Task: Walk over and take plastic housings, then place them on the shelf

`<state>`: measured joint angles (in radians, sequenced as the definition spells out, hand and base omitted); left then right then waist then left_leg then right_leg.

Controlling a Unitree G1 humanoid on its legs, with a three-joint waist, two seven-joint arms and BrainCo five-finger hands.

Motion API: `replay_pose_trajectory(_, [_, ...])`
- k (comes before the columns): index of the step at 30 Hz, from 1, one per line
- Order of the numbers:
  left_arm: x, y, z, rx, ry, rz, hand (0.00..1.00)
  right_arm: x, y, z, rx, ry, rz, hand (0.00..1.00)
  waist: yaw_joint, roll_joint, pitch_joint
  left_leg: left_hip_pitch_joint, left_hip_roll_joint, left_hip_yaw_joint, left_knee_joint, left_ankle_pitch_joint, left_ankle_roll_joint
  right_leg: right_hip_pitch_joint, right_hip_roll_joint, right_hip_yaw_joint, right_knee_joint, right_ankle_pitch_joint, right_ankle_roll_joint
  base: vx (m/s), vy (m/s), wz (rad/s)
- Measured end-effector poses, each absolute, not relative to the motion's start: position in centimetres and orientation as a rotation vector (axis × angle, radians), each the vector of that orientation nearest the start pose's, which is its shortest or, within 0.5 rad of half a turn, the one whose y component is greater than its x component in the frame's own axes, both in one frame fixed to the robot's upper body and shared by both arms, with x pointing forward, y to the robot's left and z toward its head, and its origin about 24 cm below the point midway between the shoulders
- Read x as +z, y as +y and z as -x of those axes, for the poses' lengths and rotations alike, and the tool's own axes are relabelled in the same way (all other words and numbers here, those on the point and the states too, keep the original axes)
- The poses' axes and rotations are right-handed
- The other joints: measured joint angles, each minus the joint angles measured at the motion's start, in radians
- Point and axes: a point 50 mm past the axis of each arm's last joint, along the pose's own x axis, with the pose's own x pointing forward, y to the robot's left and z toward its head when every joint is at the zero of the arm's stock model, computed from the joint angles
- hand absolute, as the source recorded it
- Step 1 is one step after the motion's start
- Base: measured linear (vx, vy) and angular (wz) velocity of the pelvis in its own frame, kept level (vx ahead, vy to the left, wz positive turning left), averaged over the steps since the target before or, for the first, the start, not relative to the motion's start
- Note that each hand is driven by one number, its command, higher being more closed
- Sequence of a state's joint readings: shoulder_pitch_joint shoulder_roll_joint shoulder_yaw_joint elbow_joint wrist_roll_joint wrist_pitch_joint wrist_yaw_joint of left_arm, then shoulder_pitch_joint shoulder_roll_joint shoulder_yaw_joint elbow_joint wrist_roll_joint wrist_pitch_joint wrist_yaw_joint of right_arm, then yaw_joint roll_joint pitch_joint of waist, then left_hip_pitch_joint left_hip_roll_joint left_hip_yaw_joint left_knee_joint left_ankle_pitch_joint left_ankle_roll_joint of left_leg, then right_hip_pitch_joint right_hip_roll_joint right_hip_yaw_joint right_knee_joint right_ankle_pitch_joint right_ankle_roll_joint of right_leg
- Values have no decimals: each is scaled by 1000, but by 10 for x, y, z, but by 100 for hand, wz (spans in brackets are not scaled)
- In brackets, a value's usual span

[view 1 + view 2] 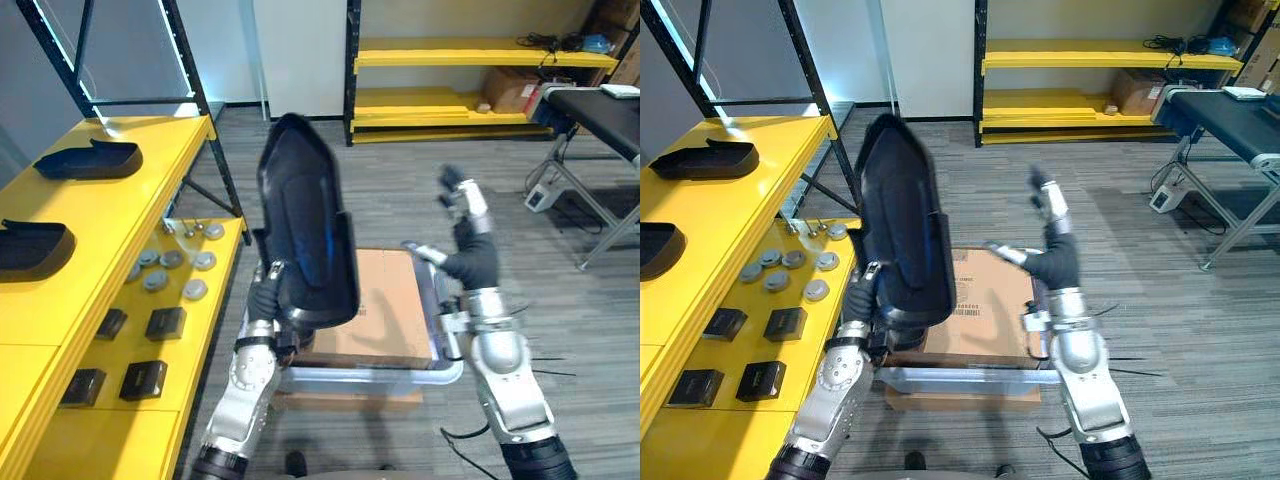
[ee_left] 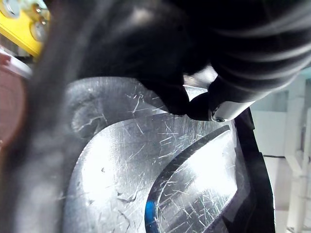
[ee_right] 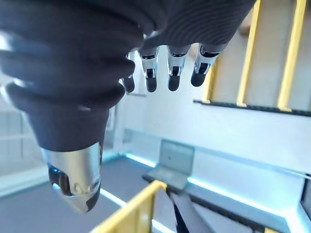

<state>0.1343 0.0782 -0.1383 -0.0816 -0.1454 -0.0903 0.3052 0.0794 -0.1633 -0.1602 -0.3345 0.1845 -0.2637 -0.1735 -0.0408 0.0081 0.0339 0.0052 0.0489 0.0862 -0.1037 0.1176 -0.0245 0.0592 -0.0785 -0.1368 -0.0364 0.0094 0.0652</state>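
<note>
Housings number three: one black housing (image 1: 305, 230) stands upright, its lower end clamped in the left hand (image 1: 266, 298), while a far housing (image 1: 88, 160) and a near housing (image 1: 32, 248) lie on the yellow shelf (image 1: 130, 205). Right hand (image 1: 470, 245) is raised, fingers straight, empty.

Here we are in what looks like a workshop or parts storeroom: a yellow shelf (image 1: 110, 215) on dark steel uprights runs down the left. It is laid out with black plastic housings (image 1: 88, 160), a cluster of round grey metal parts (image 1: 172, 262) and small black blocks (image 1: 165, 322), set out like stock. Across the grey floor (image 1: 400, 190) a second yellow rack (image 1: 480, 55) lines the back wall with a cardboard box (image 1: 510, 92) on it, a black-topped bench (image 1: 600, 108) on metal legs stands to the right, and a cardboard-lined clear bin (image 1: 400, 378) sits mid-floor.
</note>
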Motion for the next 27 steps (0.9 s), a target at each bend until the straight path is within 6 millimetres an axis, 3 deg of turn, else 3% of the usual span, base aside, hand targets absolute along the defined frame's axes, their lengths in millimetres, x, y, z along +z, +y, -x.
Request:
replay_pose_trajectory(2, [38,158,-220,238,-23,104,100,110,-243,-210,-430,-456,-68,0,0,0,-7,-10,-1,-2,0,0,0,-9,-1,-3,0,-1,-1,1,-2,2])
replay_pose_trajectory(4, [39,166,-215,280,-32,113,100,68,-272,-194,-620,-286,-131,0,-2,2,-10,-13,-2,-4,0,0,0,-11,-2,-6,0,-1,-1,0,0,0])
replay_pose_trajectory(5, [40,168,-214,289,-33,113,100,56,-278,-188,-660,-236,-137,0,-3,3,-12,-14,-2,-5,0,0,0,-11,-3,-8,0,-1,-1,18,-7,5])
replay_pose_trajectory(6, [41,174,-211,313,-40,112,100,30,-288,-175,-730,-120,-137,0,-6,7,-17,-17,-3,-7,0,0,0,-13,-4,-14,0,-1,-1,14,-5,7])
replay_pose_trajectory(7, [42,177,-209,325,-44,116,100,17,-293,-168,-765,-59,-138,0,-7,9,-19,-19,-4,-9,0,0,0,-13,-4,-18,0,-1,-1,23,-6,17])
replay_pose_trajectory(8, [44,182,-206,348,-55,136,100,-20,-304,-143,-861,128,-158,0,-9,16,-24,-24,-7,-21,0,0,0,-12,-7,-29,0,-2,0,19,-4,17])
replay_pose_trajectory(10, [45,184,-205,358,-67,143,100,-44,-307,-125,-913,250,-180,0,-7,19,-26,-26,-8,-28,0,0,0,-12,-7,-29,0,-2,1,12,-2,13])
replay_pose_trajectory(12, [46,185,-205,362,-84,159,100,-83,-300,-98,-938,464,-212,0,-2,19,-27,-26,-7,-31,0,0,0,-9,-8,-29,2,-3,1,4,-1,6])
replay_pose_trajectory(15, [46,184,-202,347,-88,167,100,-125,-275,-65,-899,730,-277,0,0,12,-23,-25,-8,-34,0,0,0,-4,-11,-35,14,-10,3,-1,-4,6])
replay_pose_trajectory(19, [47,181,-196,318,-85,167,100,-151,-235,-41,-756,945,-314,0,3,-2,-14,-30,-14,-59,1,-3,3,-4,-17,-68,57,-41,10,-37,-5,25])
replay_pose_trajectory(22, [46,182,-186,329,-73,162,100,-157,-211,-43,-637,1005,-309,0,6,-21,-3,-42,-26,-101,1,-3,4,-15,-35,-120,124,-88,19,-48,10,48])
replay_pose_trajectory(23, [46,183,-184,331,-73,162,100,-157,-208,-44,-620,1009,-304,0,7,-29,1,-48,-32,-115,4,-3,4,-19,-42,-139,137,-95,22,-13,4,101])
replay_pose_trajectory(24, [48,182,-182,335,-78,168,100,-157,-207,-48,-598,1004,-292,0,13,-15,16,-83,-44,-145,35,-3,4,-29,-58,-188,175,-117,28,-29,16,131])
replay_pose_trajectory(25, [52,181,-181,335,-97,181,100,-156,-205,-54,-575,997,-277,0,28,-30,39,-127,-64,-189,87,-5,7,-33,-78,-250,220,-142,30,-36,18,143])
replay_pose_trajectory(26, [54,180,-181,336,-105,187,100,-156,-205,-56,-559,992,-265,0,32,-27,50,-149,-73,-215,108,-7,8,-34,-88,-284,237,-149,28,-52,21,182])
replay_pose_trajectory(27, [57,179,-179,341,-119,200,100,-154,-206,-61,-541,978,-240,0,35,-20,58,-208,-98,-254,141,-10,13,-42,-106,-374,271,-170,32,-28,13,213])
